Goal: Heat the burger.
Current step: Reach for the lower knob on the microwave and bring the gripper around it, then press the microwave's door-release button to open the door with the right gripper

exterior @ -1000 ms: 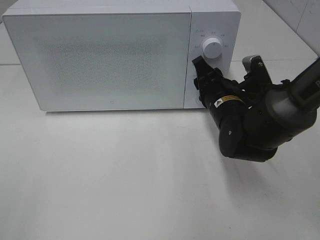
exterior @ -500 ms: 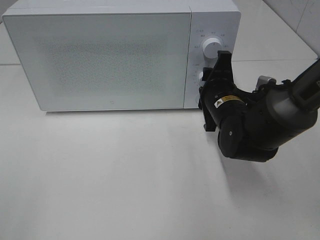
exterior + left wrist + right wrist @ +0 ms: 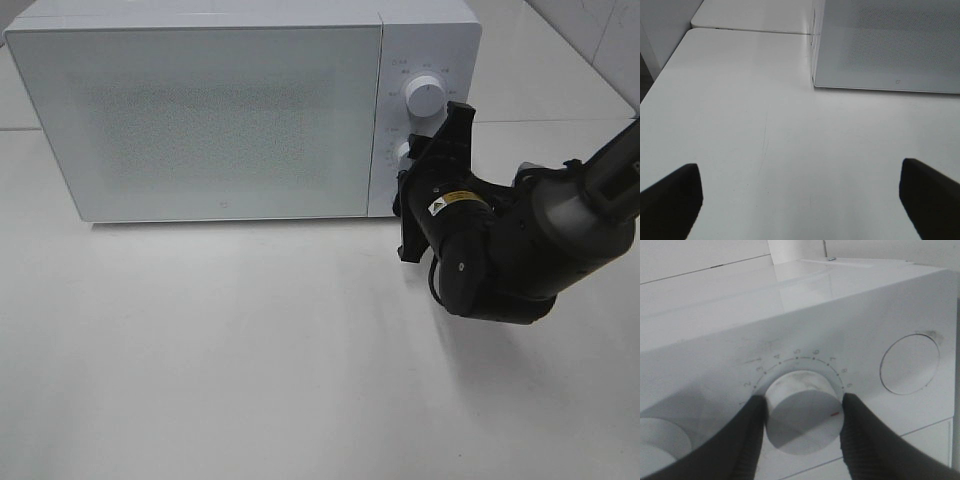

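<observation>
The burger is out of view. The white microwave (image 3: 220, 120) stands at the back of the table with its door closed. My right gripper (image 3: 412, 160) reaches to its control panel and is shut on the lower dial (image 3: 802, 412). Its two black fingers (image 3: 747, 440) press the dial's sides in the right wrist view. A small red mark on the dial's rim points toward the right-hand finger. My left gripper (image 3: 800, 200) is open over bare table, with nothing between its fingertips (image 3: 670, 200). It does not show in the exterior high view.
The upper dial (image 3: 425, 97) sits above the gripped one. A round button (image 3: 910, 365) lies beside the dial in the right wrist view. The microwave's front corner (image 3: 815, 85) is ahead of my left gripper. White table (image 3: 250, 350) spreads in front.
My right wrist has rolled clockwise in the exterior high view while holding the lower dial. Its fingers stayed one above the other.
</observation>
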`<state>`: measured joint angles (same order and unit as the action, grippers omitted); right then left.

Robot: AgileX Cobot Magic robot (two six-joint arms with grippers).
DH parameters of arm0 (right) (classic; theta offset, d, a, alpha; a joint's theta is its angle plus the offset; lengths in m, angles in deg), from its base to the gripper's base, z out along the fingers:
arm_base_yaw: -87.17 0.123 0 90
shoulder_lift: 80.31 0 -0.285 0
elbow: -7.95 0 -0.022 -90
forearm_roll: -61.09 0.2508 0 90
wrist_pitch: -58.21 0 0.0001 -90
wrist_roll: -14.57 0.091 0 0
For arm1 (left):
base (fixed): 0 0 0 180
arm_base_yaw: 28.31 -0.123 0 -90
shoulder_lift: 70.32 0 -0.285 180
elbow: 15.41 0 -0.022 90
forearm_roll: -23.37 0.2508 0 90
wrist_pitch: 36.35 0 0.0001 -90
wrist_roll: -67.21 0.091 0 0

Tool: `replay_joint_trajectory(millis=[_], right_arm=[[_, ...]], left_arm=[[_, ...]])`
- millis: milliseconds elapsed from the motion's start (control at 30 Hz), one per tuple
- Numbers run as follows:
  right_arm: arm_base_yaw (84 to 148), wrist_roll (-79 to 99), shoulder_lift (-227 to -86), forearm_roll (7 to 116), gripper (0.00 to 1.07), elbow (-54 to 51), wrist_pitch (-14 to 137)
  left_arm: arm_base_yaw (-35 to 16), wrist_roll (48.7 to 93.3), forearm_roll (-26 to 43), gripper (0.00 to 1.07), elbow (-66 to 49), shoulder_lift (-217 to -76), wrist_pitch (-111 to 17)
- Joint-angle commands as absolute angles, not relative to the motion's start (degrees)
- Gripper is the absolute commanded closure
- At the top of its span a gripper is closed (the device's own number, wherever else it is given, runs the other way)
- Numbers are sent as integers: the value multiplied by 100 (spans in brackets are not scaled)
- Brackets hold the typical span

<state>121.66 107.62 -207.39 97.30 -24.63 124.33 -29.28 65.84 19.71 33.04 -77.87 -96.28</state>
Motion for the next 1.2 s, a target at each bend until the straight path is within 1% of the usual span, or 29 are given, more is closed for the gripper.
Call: replay_joint_trajectory(millis=[33, 167, 200, 233, 267, 300, 333, 367, 400, 433, 467, 500, 533, 567, 600, 633, 667, 700, 733, 767, 800, 1033, 1100, 1133, 1200], right_arm=[[12194, 10785, -20653, 8641, 95, -2165, 13378], [12194, 10665, -20653, 8790, 91, -2165, 13378], [12194, 10573, -20653, 8871, 89, -2165, 13378], [12194, 10407, -20653, 9088, 85, -2165, 13407], [12194, 10407, -20653, 9088, 85, -2165, 13407], [12194, 10321, -20653, 9346, 81, -2165, 13475], [12194, 10292, -20653, 9421, 79, -2165, 13527], [12194, 10292, -20653, 9421, 79, -2165, 13527], [12194, 10195, -20653, 9541, 73, -2165, 13567], [12194, 10155, -20647, 9593, 70, -2165, 13567], [12194, 10155, -20647, 9593, 70, -2165, 13567], [12194, 10103, -20635, 9701, 63, -2177, 13556], [12194, 10052, -20630, 9736, 60, -2205, 13544], [12194, 10052, -20630, 9736, 60, -2205, 13544], [12194, 9931, -20618, 9862, 54, -2291, 13527], [12194, 9868, -20590, 9942, 50, -2372, 13527], [12194, 9868, -20590, 9942, 50, -2372, 13527], [12200, 9771, -20509, 9994, 45, -2578, 13453], [12212, 9719, -20458, 9971, 43, -2675, 13367], [12212, 9719, -20458, 9971, 43, -2675, 13367], [12212, 9593, -20355, 9862, 40, -2830, 13109], [12212, 8969, -19988, 9277, 39, -3277, 12181], [12212, 8390, -19753, 9031, 39, -3483, 11820], [12212, 8390, -19753, 9031, 39, -3483, 11820], [12212, 7651, -19455, 8894, 39, -3621, 11258]], left_arm=[[-2934, 6590, 1948, 6, 3310, -7667, -9577], [-2934, 6590, 1948, 6, 3310, -7667, -9577], [-2934, 6590, 1948, 6, 3310, -7667, -9577], [-2934, 6590, 1948, 6, 3310, -7667, -9577], [-2934, 6590, 1948, 6, 3310, -7667, -9577], [-2934, 6590, 1948, 6, 3310, -7667, -9577], [-2934, 6590, 1948, 6, 3310, -7667, -9577], [-2934, 6590, 1948, 6, 3310, -7667, -9577], [-2934, 6590, 1948, 6, 3310, -7667, -9577], [-2934, 6590, 1948, 6, 3310, -7667, -9577], [-2934, 6590, 1948, 6, 3310, -7667, -9577], [-2934, 6590, 1948, 6, 3310, -7667, -9577], [-2934, 6590, 1948, 6, 3310, -7667, -9577], [-2934, 6590, 1948, 6, 3310, -7667, -9577], [-2934, 6590, 1948, 6, 3310, -7667, -9577], [-2934, 6590, 1948, 6, 3310, -7667, -9577], [-2934, 6590, 1948, 6, 3310, -7667, -9577], [-2934, 6590, 1948, 6, 3310, -7667, -9577], [-2934, 6590, 1948, 6, 3310, -7667, -9577], [-2934, 6590, 1948, 6, 3310, -7667, -9577], [-2934, 6590, 1948, 6, 3310, -7667, -9577], [-2934, 6590, 1948, 6, 3310, -7667, -9577], [-2934, 6590, 1948, 6, 3310, -7667, -9577], [-2934, 6590, 1948, 6, 3310, -7667, -9577], [-2934, 6590, 1948, 6, 3310, -7667, -9577]])
